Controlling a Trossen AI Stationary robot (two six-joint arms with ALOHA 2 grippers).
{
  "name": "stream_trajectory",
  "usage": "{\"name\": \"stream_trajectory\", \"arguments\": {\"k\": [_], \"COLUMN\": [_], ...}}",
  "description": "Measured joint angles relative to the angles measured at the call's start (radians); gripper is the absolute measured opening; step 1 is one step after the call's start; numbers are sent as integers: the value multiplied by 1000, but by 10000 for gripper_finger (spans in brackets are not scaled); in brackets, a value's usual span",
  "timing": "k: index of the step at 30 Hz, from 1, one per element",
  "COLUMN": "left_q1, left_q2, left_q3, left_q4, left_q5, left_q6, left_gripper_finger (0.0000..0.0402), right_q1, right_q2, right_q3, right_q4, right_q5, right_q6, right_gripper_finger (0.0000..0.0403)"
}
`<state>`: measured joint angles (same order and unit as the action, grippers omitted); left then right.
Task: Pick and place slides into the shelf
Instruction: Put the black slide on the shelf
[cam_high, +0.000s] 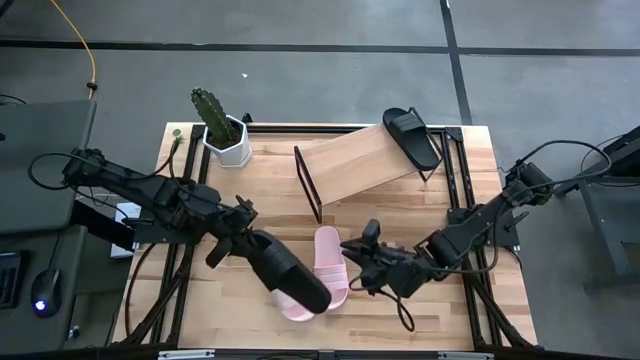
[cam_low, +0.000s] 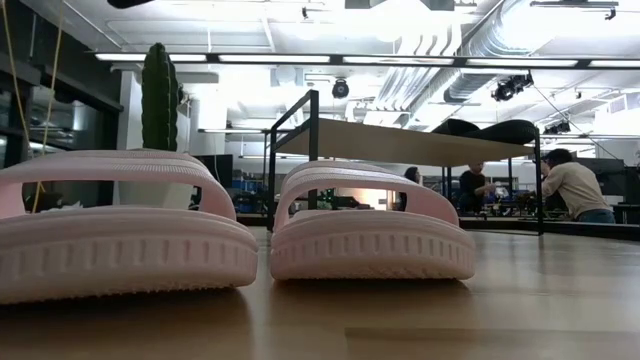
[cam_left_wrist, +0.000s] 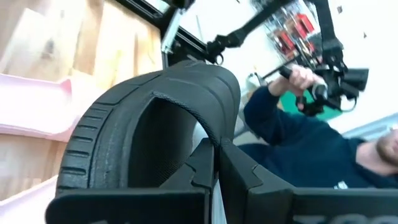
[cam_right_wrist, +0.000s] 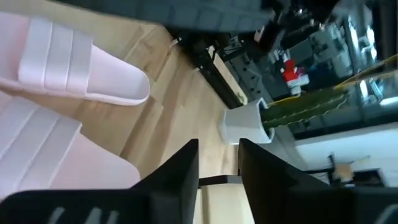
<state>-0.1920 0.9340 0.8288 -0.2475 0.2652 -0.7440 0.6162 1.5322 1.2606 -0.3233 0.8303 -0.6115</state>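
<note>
My left gripper (cam_high: 245, 242) is shut on a matte black slide (cam_high: 292, 273), which hangs over the table's near middle above two pale pink slides. One pink slide (cam_high: 331, 260) lies sole-down beside it; the other (cam_high: 296, 309) is partly hidden under the black one. Both pink slides (cam_low: 120, 235) (cam_low: 370, 235) rest flat on the tabletop. My right gripper (cam_high: 352, 250) is open and hovers just right of the pink slides, touching nothing. A second black slide (cam_high: 412, 135) lies on the right end of the wooden shelf (cam_high: 360, 160). My left gripper pinches the black slide's strap at its edge (cam_left_wrist: 208, 134) between the two fingers (cam_left_wrist: 249, 177). The fingers come slanting from the table's left. The slide is lifted clear of the table and reaches away from the gripper toward the near right.
A cactus in a white pot (cam_high: 225, 135) stands at the far left, beside the shelf's left end frame (cam_high: 307, 185). Black rails run along both table sides. A person in dark blue (cam_left_wrist: 311, 143) shows beyond the table. Bare wood lies at the near right (cam_high: 470, 320).
</note>
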Motion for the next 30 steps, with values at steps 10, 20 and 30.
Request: {"name": "stream_trajectory", "arguments": {"k": [10,20,30], "left_q1": [159,205,205], "left_q2": [0,0,-28], "left_q3": [0,1,1], "left_q4": [20,23,101], "left_q5": [50,100,147], "left_q6": [-82,-143,-179], "left_gripper_finger": [3,25,5], "right_q1": [77,116,139], "right_q2": [61,125,126], "right_q3": [1,1,1], "right_q4": [5,197,201], "right_q5": [84,267,265], "right_q6": [-329,-582,-585], "right_gripper_finger": [146,168,233]}}
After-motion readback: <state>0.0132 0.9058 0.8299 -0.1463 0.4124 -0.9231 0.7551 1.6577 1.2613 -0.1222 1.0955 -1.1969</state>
